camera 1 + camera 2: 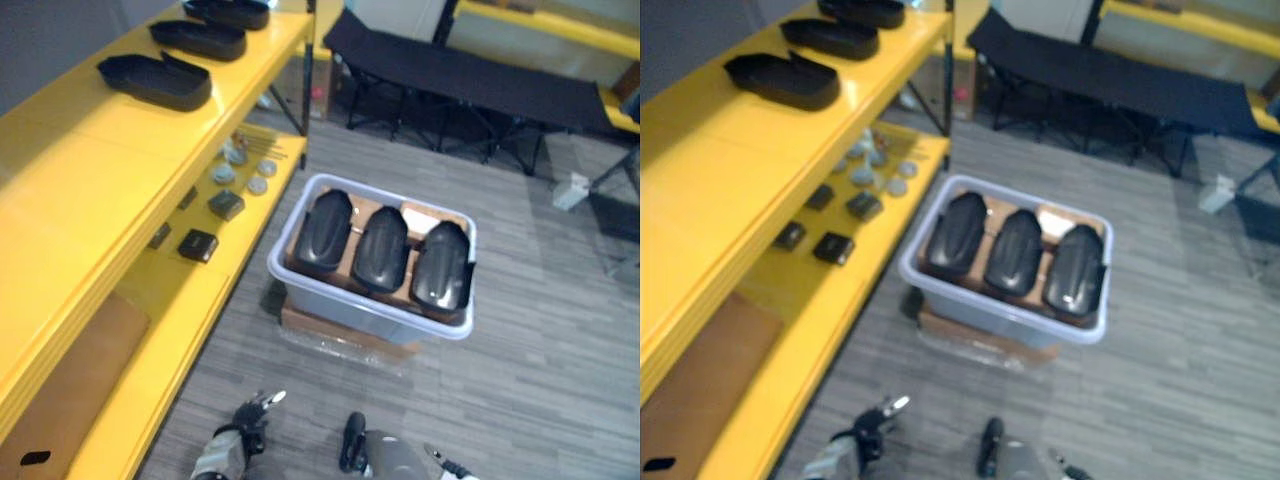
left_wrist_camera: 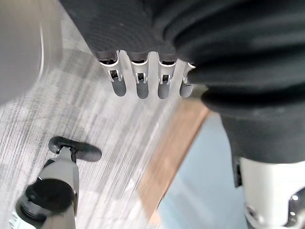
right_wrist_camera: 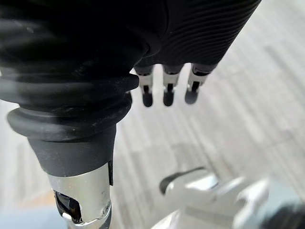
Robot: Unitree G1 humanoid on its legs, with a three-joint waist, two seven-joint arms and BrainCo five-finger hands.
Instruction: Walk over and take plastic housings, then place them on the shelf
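Left eye view showed open floor point(image 1: 320, 385) ahead of the left robot hand point(image 2: 138, 83) and right robot hand point(image 3: 168, 90), both straight-fingered and empty, plastic housings point(image 1: 382, 248) beyond.

Workshop: yellow shelving point(image 1: 95, 165), parts bin point(image 1: 362, 313)

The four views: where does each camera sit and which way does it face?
Left eye view: on the head, looking down at the bin of housings on the floor, shelf at left; left hand at bottom.
Right eye view: beside it, same scene.
Left wrist view: on the left wrist, past straight fingers to floor and bin.
Right wrist view: on the right wrist, past the straight-fingered right hand to floor.
Shared: both eyes see bin, housings, shelf.
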